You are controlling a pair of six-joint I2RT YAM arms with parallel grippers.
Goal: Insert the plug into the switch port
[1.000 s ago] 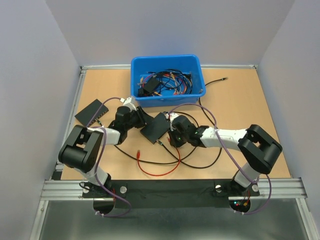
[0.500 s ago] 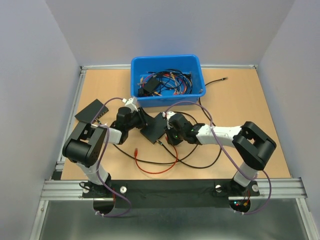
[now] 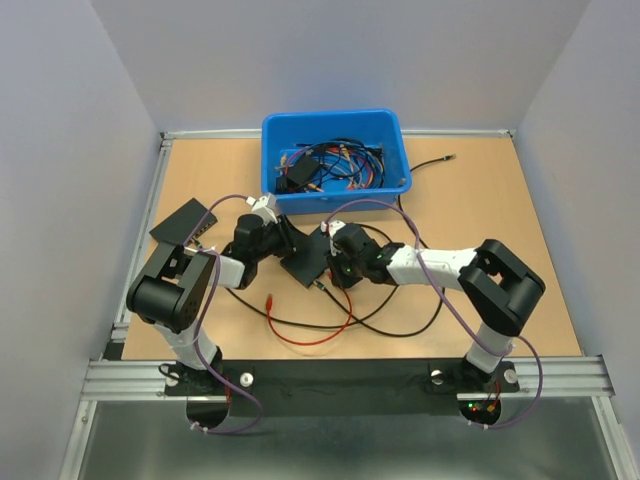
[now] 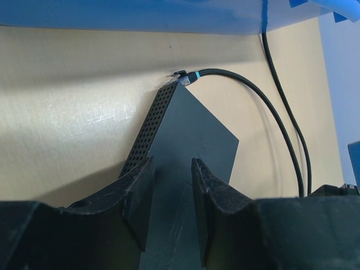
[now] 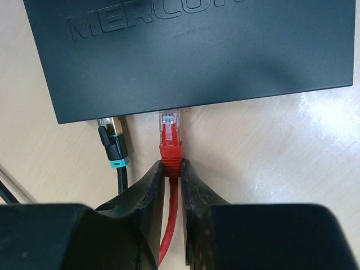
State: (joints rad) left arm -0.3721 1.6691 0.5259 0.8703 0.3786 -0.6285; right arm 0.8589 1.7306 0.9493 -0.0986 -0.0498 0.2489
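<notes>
Right gripper (image 5: 172, 165) pinching red-booted plug (image 5: 169, 128); left gripper (image 4: 171, 169) resting on black plastic switch (image 4: 185, 126); tilting plug risking jamming before seating.

A: Left arm (image 3: 165, 295): bulky, rounded black joint housings with white tube links between them.
B: Right arm (image 3: 505, 290) is the same build. A thin purple cable (image 3: 372, 203) loops along each arm.
A: Small red and green lights (image 3: 478, 408) at the right base, near edge.
B: Left gripper (image 4: 171, 166): matte black, rough-textured fingers with flat inner pads. Right gripper (image 5: 171, 169): also black, tapering to narrow tips.
</notes>
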